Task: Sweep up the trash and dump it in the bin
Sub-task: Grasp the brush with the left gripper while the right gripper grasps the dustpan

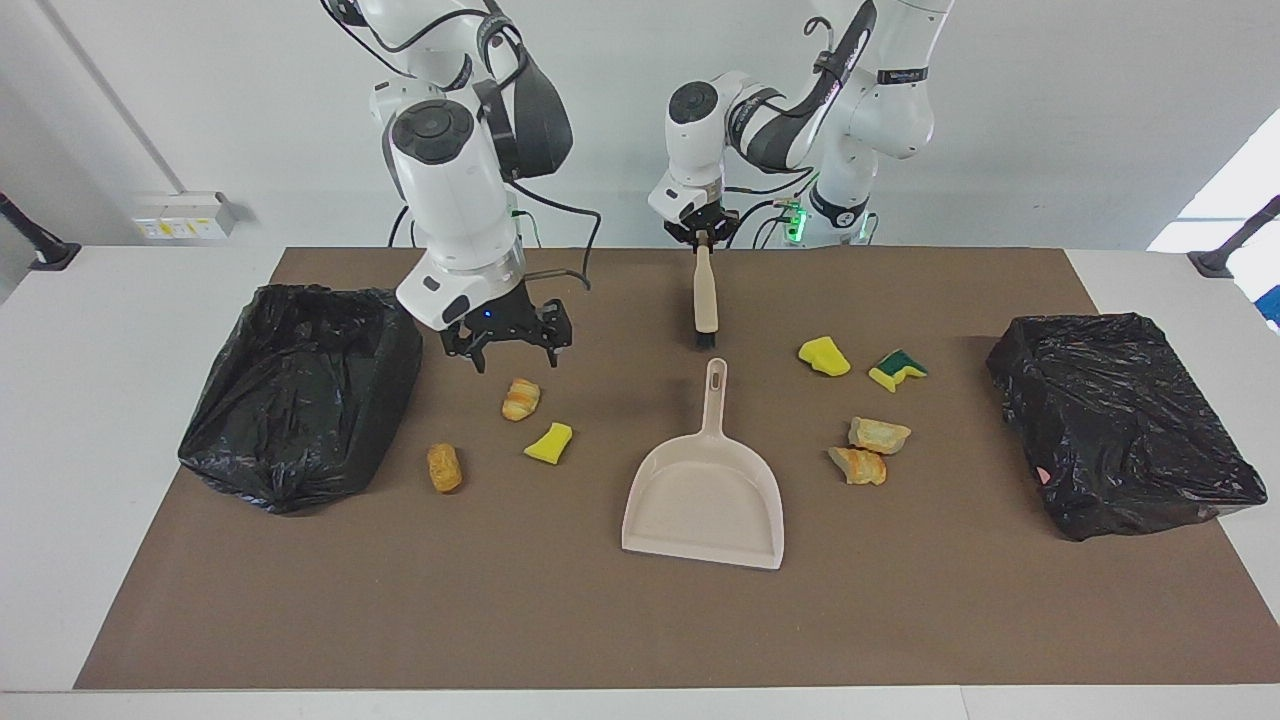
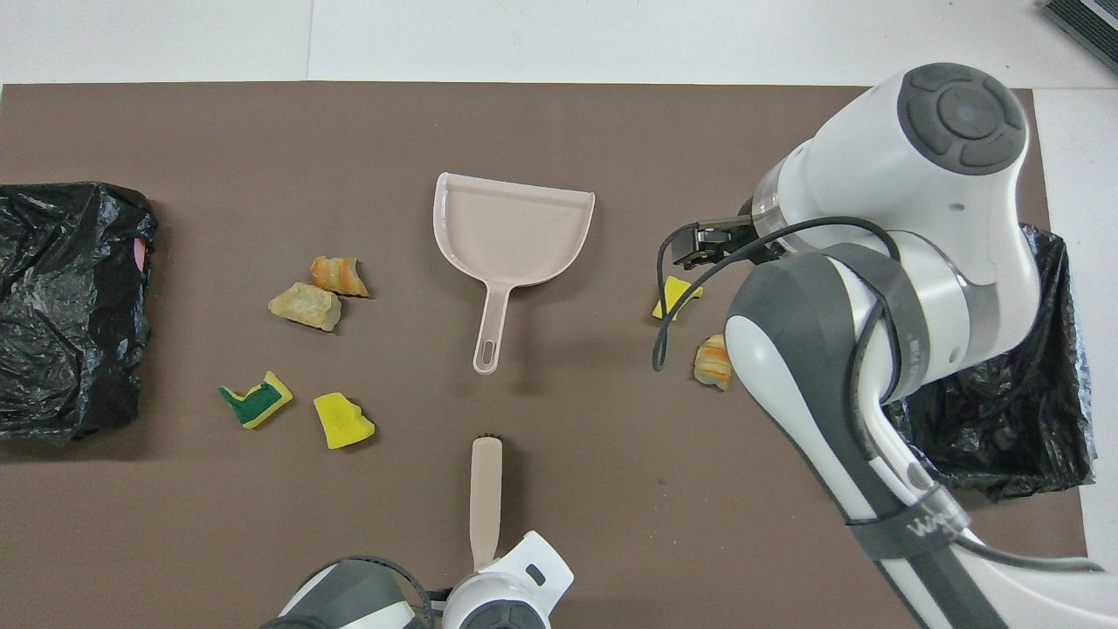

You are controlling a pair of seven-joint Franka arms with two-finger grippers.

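Gripping the brush [image 1: 705,300] by its handle end, the left pincer [image 1: 704,236] has its tips pressed onto it, bristles on the mat. Sweeping has not begun: trash [image 1: 520,399] lies scattered either side of the dustpan [image 1: 704,490]. The right pincer [image 1: 508,345], spread and empty, hovers over a yellow sponge piece; next it probably needs the dustpan handle. Overhead, the right arm hides one scrap.

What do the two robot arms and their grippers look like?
Both arms have glossy white shells with dark grey joint sections and round grey end caps. Loose black cables run along them. The right gripper and left gripper are small and black. A green light glows near the base.
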